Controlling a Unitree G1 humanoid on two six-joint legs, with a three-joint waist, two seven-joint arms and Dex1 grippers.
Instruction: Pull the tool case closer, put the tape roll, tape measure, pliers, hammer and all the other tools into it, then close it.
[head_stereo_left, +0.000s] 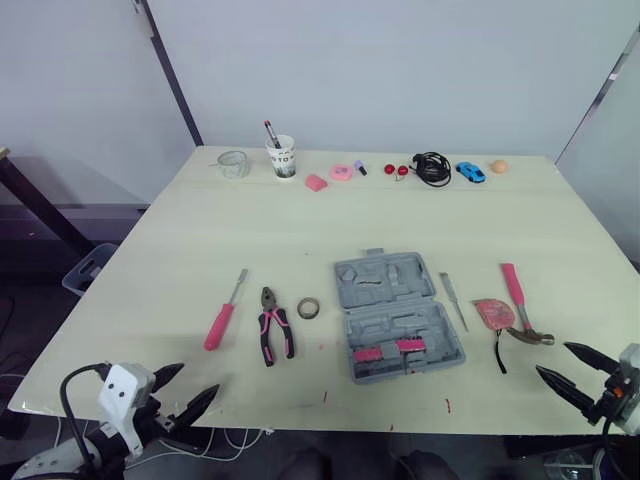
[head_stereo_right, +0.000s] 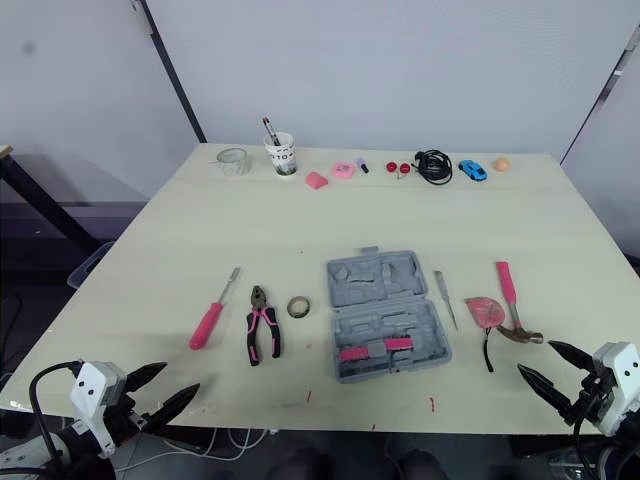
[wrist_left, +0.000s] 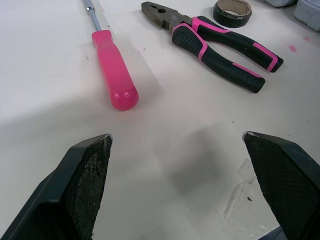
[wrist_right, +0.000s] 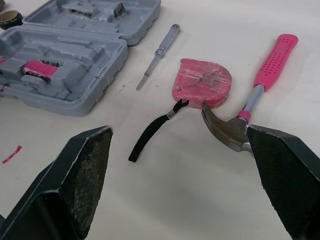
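An open grey tool case (head_stereo_left: 395, 313) lies near the middle of the table. Left of it are the tape roll (head_stereo_left: 308, 308), pink-and-black pliers (head_stereo_left: 273, 325) and a pink-handled screwdriver (head_stereo_left: 222, 315). To its right lie a thin clear screwdriver (head_stereo_left: 454, 300), a pink tape measure (head_stereo_left: 493, 314) with a black strap, and a pink-handled hammer (head_stereo_left: 521, 303). My left gripper (head_stereo_left: 183, 391) hovers open at the table's near edge, short of the pink screwdriver (wrist_left: 114, 70). My right gripper (head_stereo_left: 568, 371) is open near the hammer head (wrist_right: 225, 131).
Along the far edge stand a clear glass (head_stereo_left: 233, 163), a paper cup with a pen (head_stereo_left: 283, 156), small pink items (head_stereo_left: 330, 177), a black cable (head_stereo_left: 432, 167), a blue toy car (head_stereo_left: 470, 171) and an orange ball (head_stereo_left: 499, 166). Bare tabletop stretches between them and the case.
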